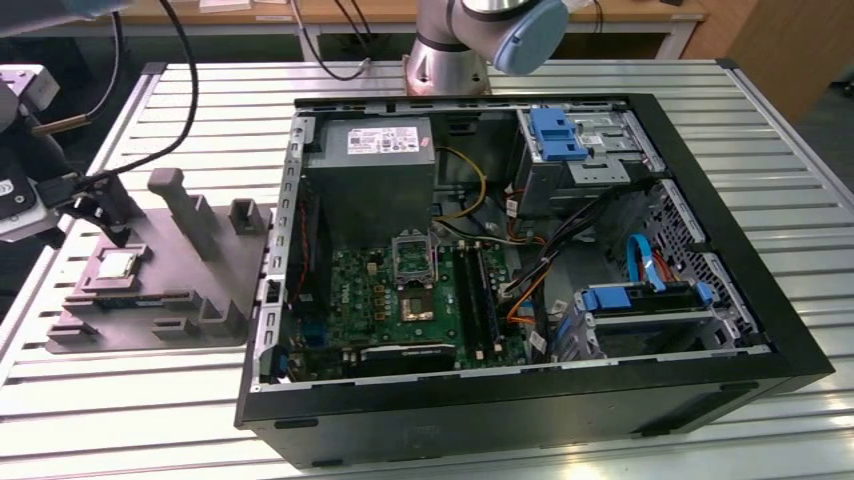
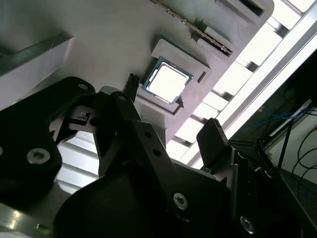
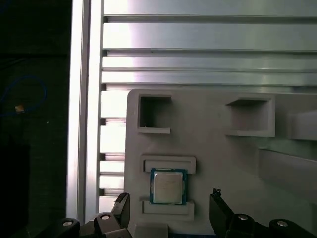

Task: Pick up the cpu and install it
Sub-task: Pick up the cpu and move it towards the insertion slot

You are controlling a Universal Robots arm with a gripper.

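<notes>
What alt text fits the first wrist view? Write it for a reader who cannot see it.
A cpu with a silvery top lies flat in a recess of a grey plastic fixture. The open gripper is at it, its dark fingers one to each side and neither touching it. The fixture rests on a slatted metal table.

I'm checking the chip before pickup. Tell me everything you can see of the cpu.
The cpu is a small flat square chip with a pale silvery metal lid on a bluish-green board edge. It lies flat, lid up, seated in a shallow recess between two raised ledges of the grey plastic fixture, which is all that touches it. The gripper hovers open over it, one finger to either side, clear of the chip.
</notes>
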